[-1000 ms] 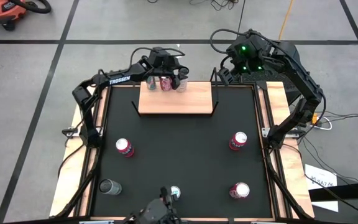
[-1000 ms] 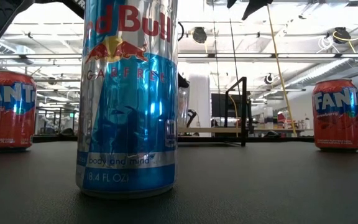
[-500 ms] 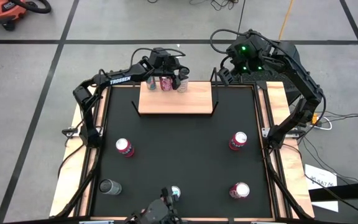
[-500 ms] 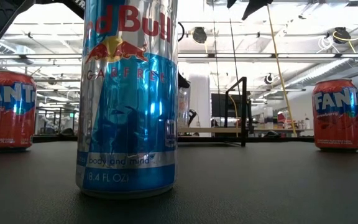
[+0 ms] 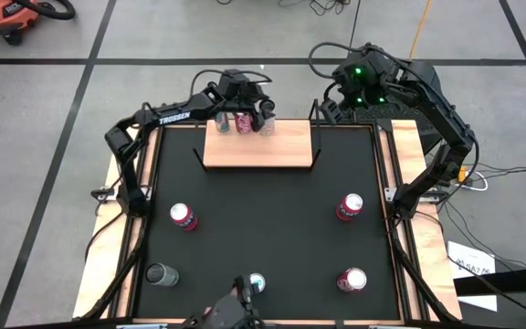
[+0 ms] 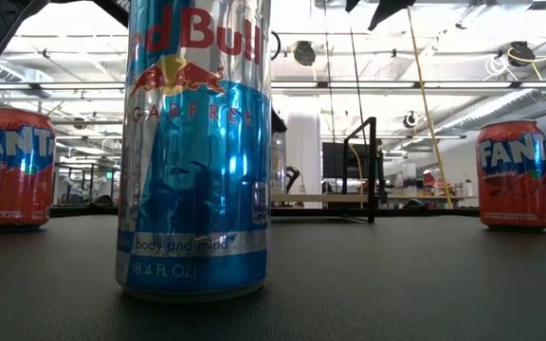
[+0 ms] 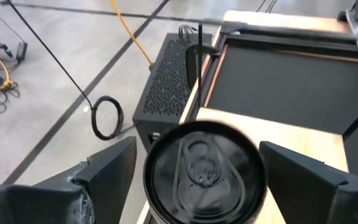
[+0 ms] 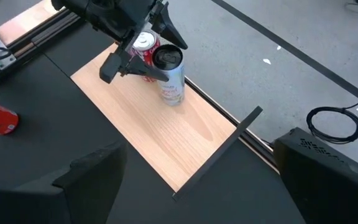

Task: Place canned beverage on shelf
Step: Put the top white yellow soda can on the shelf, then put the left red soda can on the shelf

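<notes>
Left arm stretched along the table's far edge, left gripper (image 5: 243,115) hanging low at the back, fingers (image 7: 107,171) spread wide apart. Right arm folded back at the far right corner (idle), right gripper (image 5: 331,111) jaws wide.

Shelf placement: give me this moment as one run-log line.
left gripper: open around pale can, gaps both sides | pale can: upright on shelf, beside red can | right gripper: open, waiting

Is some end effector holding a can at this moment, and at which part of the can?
No. The left end effector stands open around the can on the shelf, with gaps at both sides. The right end effector is open and empty.
</notes>
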Robot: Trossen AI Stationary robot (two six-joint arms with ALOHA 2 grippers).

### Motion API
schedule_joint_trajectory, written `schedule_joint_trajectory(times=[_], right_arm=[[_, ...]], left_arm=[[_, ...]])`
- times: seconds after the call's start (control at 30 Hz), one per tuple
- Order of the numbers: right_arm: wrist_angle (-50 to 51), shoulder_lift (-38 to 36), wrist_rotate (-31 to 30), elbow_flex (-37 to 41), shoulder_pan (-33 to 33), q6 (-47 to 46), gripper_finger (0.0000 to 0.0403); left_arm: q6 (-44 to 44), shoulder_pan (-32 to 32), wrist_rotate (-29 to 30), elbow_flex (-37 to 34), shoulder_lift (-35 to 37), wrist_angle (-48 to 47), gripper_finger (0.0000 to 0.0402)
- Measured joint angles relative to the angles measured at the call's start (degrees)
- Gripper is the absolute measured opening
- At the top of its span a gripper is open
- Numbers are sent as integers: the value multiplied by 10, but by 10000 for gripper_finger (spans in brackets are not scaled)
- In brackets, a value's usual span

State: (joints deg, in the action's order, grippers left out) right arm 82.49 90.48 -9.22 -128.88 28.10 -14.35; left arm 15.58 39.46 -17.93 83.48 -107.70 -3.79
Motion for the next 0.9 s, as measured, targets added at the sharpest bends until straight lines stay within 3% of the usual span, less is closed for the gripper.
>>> schedule_joint_trajectory(times=[0.37, 0.6, 0.7, 0.9], right_arm=[[1, 0, -3, 12, -17, -39, 393], [1, -2, -58, 28, -104, -79, 393], [0, -2, -60, 32, -147, -91, 393], [-12, -2, -88, 69, -239, -110, 392]], left_arm=[[9, -14, 5, 1, 100, -11, 334], [89, -69, 122, 1, 200, -132, 334], [55, -101, 143, 1, 237, -176, 334], [-100, -154, 176, 1, 276, -221, 334]])
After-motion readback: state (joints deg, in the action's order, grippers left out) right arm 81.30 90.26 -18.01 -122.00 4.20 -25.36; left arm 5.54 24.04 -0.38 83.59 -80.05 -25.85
